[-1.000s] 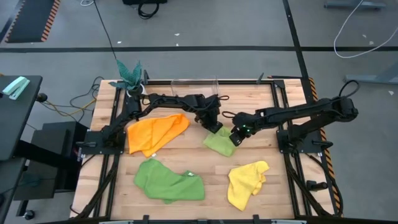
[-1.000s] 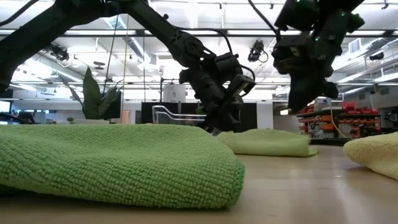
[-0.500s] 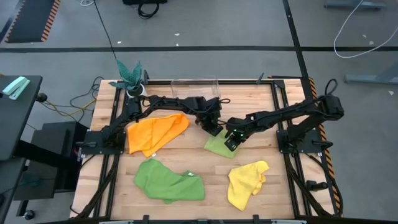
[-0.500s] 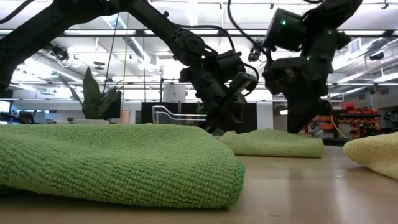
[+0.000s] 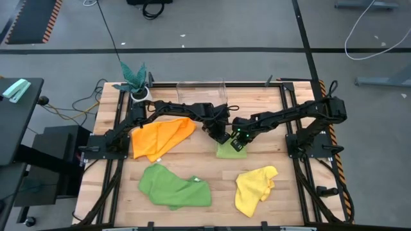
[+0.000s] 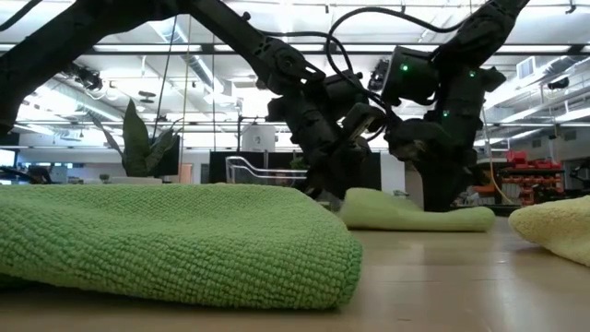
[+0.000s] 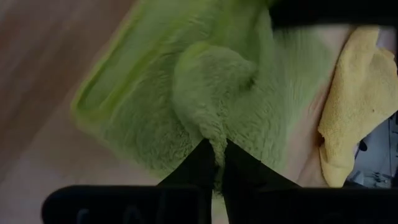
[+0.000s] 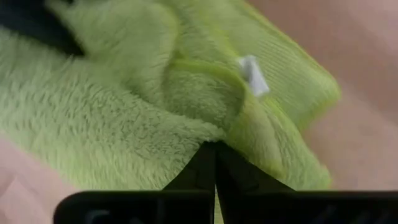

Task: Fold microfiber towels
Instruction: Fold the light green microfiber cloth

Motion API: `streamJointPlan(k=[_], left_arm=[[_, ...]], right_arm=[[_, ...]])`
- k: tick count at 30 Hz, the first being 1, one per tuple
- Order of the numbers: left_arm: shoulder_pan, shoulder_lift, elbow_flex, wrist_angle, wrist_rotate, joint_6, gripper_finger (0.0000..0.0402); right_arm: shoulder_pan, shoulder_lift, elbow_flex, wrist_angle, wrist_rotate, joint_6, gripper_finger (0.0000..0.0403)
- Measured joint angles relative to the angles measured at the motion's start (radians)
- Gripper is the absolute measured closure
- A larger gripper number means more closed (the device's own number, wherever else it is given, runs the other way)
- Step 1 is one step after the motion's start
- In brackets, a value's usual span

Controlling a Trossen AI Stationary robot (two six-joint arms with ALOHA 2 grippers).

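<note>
While both pincers, left (image 5: 221, 136) and right (image 5: 236, 142), pinch the lime towel (image 5: 226, 151) at mid-counter (image 5: 212, 173), three other towels lie apart: one orange (image 5: 160, 136), one green (image 5: 173, 186), one yellow (image 5: 253, 188).

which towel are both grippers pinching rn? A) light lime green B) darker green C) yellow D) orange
A: the left gripper and right gripper are both shut on folds of the light lime green towel at mid-table; the orange, yellow and darker green towels lie untouched.
</note>
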Motion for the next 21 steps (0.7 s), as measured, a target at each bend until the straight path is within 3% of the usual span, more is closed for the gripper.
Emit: streamJointPlan(k=[21], left_arm=[[0.026, -0.037, -0.002, -0.021, -0.073, 0.021, 0.0378]], right_arm=[[-0.011, -0.009, -0.001, -0.035, 0.037, 0.006, 0.0393]])
